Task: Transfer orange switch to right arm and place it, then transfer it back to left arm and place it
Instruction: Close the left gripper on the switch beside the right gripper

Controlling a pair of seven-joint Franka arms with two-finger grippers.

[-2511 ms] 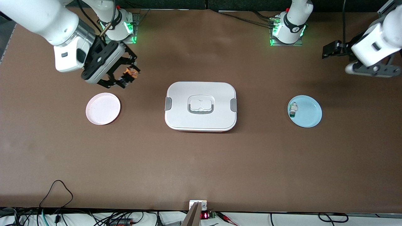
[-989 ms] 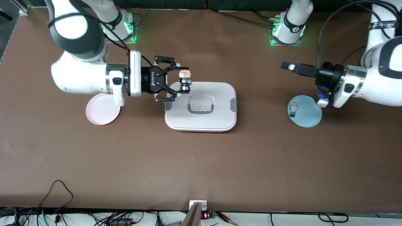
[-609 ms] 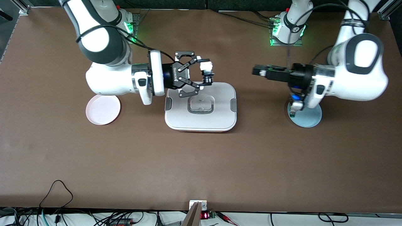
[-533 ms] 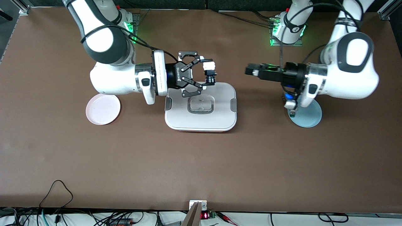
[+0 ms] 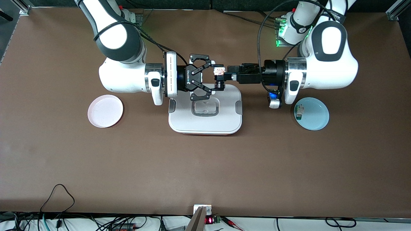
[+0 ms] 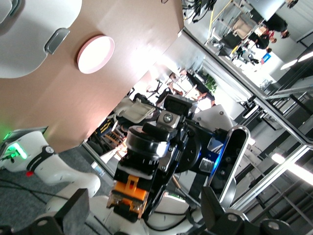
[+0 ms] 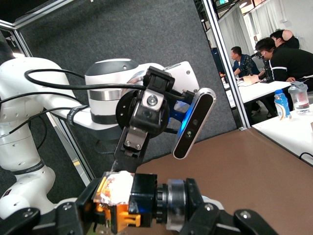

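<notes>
Over the box (image 5: 205, 118), right gripper (image 5: 215, 78) clamps the orange switch (image 5: 219, 71) w/ left gripper (image 5: 228, 73) spread wide, fingers either side of it.

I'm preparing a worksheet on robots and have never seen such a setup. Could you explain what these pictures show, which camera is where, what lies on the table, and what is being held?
Two white robot arms stand at a brown table. One picture looks down from a high camera facing them; the other two come from cameras on each arm's wrist. On the table lie a large white lidded box, a pink round plate toward the right arm's end, and a blue round plate carrying a small white component with a green end toward the left arm's end. Over the box's edge, the right gripper clamps a tiny black and orange switch. The left gripper is open and faces it closely, apparently about to take it.
</notes>
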